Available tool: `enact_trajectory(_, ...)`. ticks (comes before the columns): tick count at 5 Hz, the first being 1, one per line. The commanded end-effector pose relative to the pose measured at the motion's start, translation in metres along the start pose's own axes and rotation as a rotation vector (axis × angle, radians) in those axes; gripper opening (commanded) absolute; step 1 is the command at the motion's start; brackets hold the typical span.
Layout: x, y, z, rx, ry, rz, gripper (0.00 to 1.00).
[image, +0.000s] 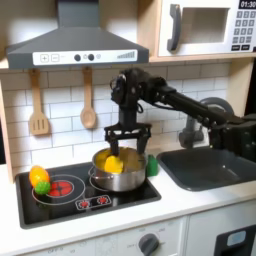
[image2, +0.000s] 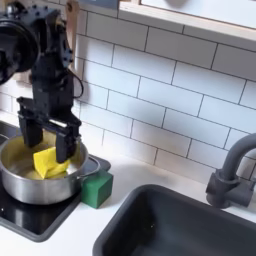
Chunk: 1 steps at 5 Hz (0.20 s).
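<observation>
Gripper (image2: 48, 140) spread wide over pot (image2: 20, 185) — holding nothing. Yellow block (image2: 46, 160) beneath, off to one side. Line up, lower, then close — green sponge (image2: 97, 188) just beside.

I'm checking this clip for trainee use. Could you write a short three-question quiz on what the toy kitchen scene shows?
1. True or false: the tool hangs over the silver pot.
2. What lies on the stove's corner at the first exterior view's left? A. orange and green toy food B. a spoon C. a cup
3. What stands between the pot and the sink in the second exterior view?

Key: 1 true; 2 A; 3 a green block.
</observation>
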<state>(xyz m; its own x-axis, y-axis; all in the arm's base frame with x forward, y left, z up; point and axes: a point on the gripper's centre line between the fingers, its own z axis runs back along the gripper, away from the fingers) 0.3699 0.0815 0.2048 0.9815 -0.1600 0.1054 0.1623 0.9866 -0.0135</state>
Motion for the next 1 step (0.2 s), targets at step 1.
enact_trajectory(1, 0.0003, 0.0001, -0.0002, 0.000, 0.000, 0.000, 1.00)
